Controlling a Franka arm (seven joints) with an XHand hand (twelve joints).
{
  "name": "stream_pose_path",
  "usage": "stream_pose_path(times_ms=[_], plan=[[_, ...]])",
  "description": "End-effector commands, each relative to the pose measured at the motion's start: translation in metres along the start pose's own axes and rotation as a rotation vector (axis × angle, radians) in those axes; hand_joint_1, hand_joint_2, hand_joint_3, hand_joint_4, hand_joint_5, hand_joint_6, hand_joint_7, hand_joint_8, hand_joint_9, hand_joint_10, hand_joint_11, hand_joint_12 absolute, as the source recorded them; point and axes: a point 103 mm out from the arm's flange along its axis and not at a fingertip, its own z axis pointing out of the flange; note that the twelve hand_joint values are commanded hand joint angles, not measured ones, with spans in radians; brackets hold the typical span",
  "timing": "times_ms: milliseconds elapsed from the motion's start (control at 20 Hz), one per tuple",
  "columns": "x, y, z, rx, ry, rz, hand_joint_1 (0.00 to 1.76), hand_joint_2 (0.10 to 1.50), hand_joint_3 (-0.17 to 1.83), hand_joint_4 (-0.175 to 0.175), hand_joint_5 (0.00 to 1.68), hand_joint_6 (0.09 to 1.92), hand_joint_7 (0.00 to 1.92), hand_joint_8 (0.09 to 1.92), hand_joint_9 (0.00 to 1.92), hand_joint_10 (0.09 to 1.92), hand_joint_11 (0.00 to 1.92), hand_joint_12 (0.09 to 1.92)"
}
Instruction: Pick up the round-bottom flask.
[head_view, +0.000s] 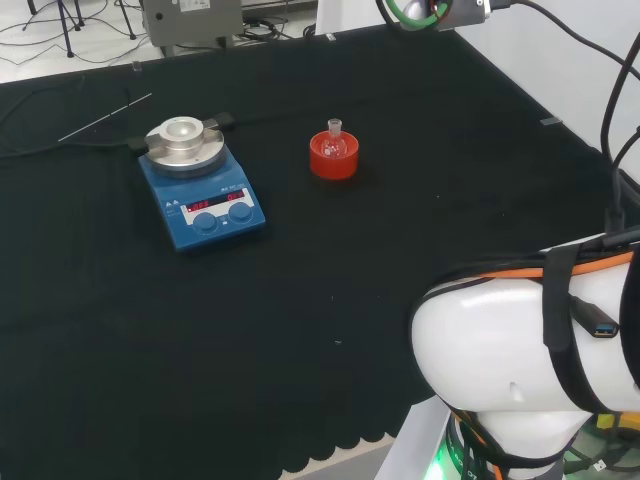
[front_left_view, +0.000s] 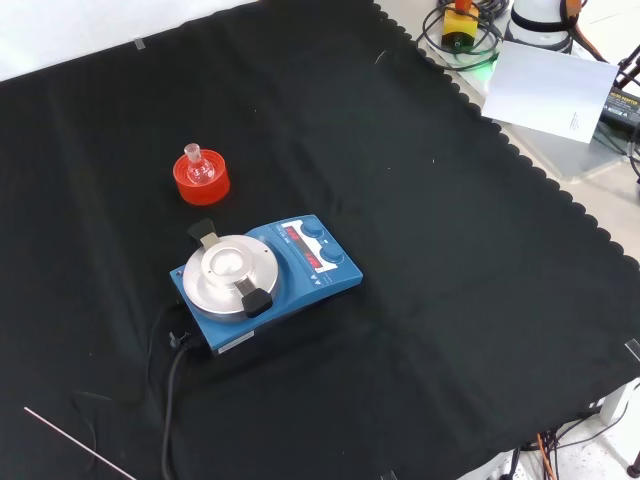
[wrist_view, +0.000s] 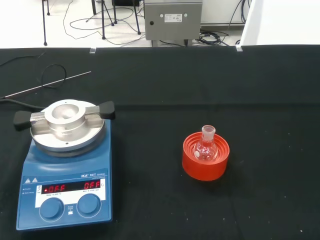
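How the fingers are standing cannot be told, nor whether they are carrying anything. The wrist camera is looking down and forward over the tabletop (head_view: 300, 330), and the round-bottom flask (wrist_view: 206, 148) is lying ahead of it and lower, well apart. The flask is sitting upright in a red ribbed stand (wrist_view: 205, 161), its short neck pointing straight up, so its long axis is standing vertical. In the head view the stand is sitting to the right of a blue stirrer plate (head_view: 203, 200), apart from it. Judging by this, the hand is needing to travel forward and down, coming over the neck or around the bulb above the stand's rim.
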Motion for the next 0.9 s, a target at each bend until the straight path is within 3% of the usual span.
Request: stream_pose_path(times_ms=[50,150,300,600,900], plan=[[0.02,-0.001,-0.005,0.01,-0.002,-0.02,0.14,1.25,0.37,-0.052,0.25,0.27,0.12,0.59,0.23,0.67,0.05,1.18],[0.02,0.0,-0.005,0.023,0.018,-0.022,0.04,1.32,0.3,-0.044,0.22,0.13,0.05,0.56,0.12,0.7,0.01,1.14],[0.001,0.009,-0.002,0.031,0.038,-0.023,0.02,1.35,0.25,-0.042,0.22,0.09,0.02,0.56,0.09,0.72,0.0,1.13],[-0.063,0.039,0.011,0.035,0.055,-0.014,0.21,1.27,0.19,-0.048,0.21,0.09,0.02,0.58,0.1,0.74,0.0,1.12],[-0.112,0.074,0.035,0.06,0.082,0.041,0.29,1.24,0.18,-0.054,0.23,0.09,0.04,0.6,0.13,0.75,0.0,1.16]])
